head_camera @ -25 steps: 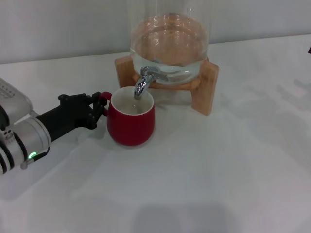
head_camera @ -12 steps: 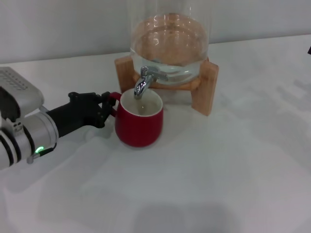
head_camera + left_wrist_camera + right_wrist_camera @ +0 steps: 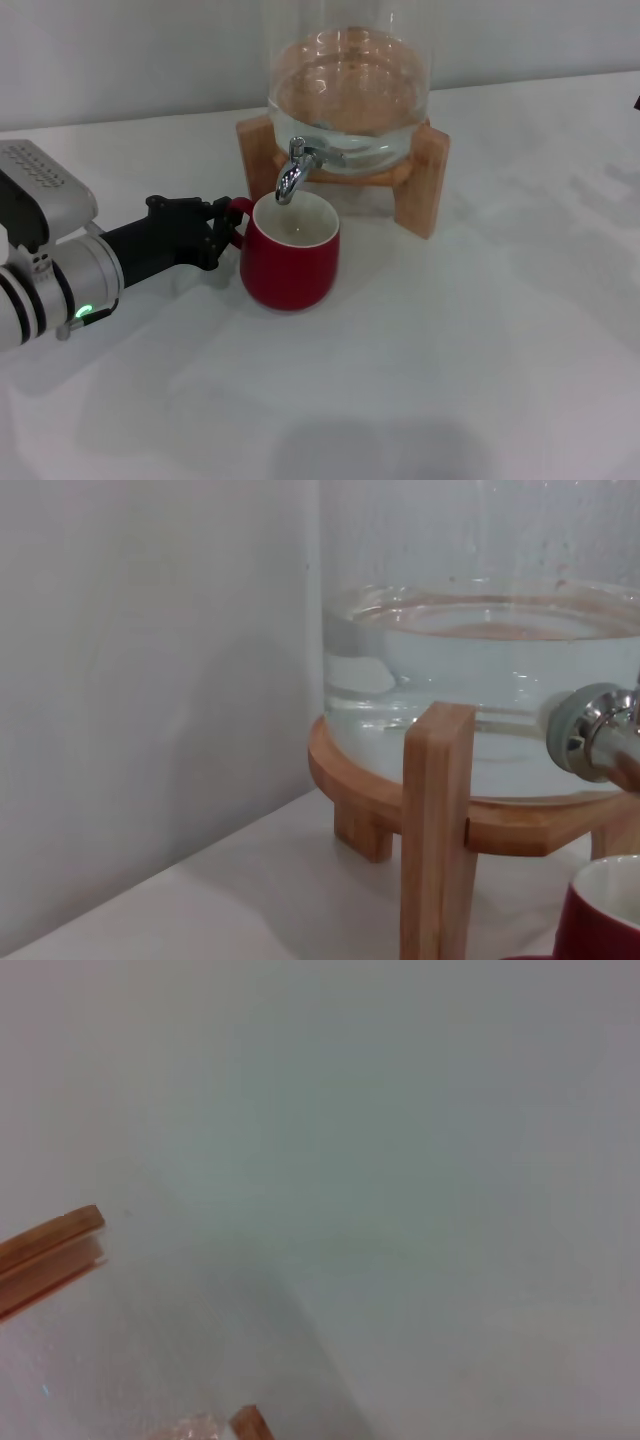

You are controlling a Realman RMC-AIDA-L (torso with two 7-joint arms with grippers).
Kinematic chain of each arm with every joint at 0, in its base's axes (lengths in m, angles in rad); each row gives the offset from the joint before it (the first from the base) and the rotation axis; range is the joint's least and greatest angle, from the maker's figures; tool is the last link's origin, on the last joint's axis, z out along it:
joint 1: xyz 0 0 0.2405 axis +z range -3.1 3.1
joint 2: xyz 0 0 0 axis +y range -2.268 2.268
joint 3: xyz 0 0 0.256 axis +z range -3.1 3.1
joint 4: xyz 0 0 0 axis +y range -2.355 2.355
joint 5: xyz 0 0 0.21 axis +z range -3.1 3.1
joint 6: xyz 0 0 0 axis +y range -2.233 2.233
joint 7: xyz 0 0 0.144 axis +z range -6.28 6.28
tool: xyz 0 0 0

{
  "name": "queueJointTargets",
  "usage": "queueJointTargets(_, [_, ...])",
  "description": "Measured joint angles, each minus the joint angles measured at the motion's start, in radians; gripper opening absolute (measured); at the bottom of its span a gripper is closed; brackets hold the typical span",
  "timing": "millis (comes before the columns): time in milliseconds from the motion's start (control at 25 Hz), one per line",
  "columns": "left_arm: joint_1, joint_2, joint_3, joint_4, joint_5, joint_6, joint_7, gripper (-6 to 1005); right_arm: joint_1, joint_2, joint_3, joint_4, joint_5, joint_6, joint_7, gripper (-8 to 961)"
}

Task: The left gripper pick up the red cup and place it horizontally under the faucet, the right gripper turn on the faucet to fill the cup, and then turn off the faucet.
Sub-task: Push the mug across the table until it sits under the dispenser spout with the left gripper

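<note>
The red cup [image 3: 290, 265] stands upright on the white table, its open mouth right under the spout of the chrome faucet [image 3: 292, 176]. My left gripper [image 3: 226, 226] reaches in from the left and is shut on the cup's small handle. In the left wrist view the faucet [image 3: 600, 732] shows at one edge with the cup's rim [image 3: 606, 912] just below it. The right gripper is out of view.
The glass dispenser [image 3: 350, 95], partly filled with water, sits on a wooden stand [image 3: 426, 180] behind the cup. A wall rises close behind it. White table [image 3: 480, 350] stretches in front and to the right. The right wrist view shows only pale surface and a wooden edge [image 3: 50, 1250].
My left gripper has slid the red cup to the right. The arm followed it the same way.
</note>
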Motion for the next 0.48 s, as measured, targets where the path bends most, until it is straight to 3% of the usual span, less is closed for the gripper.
queueJointTargets(480, [-0.002, 0.001, 0.0, 0.001, 0.003, 0.039, -0.031, 131, 0.003, -0.003, 0.0, 0.001, 0.002, -0.001, -0.002, 765])
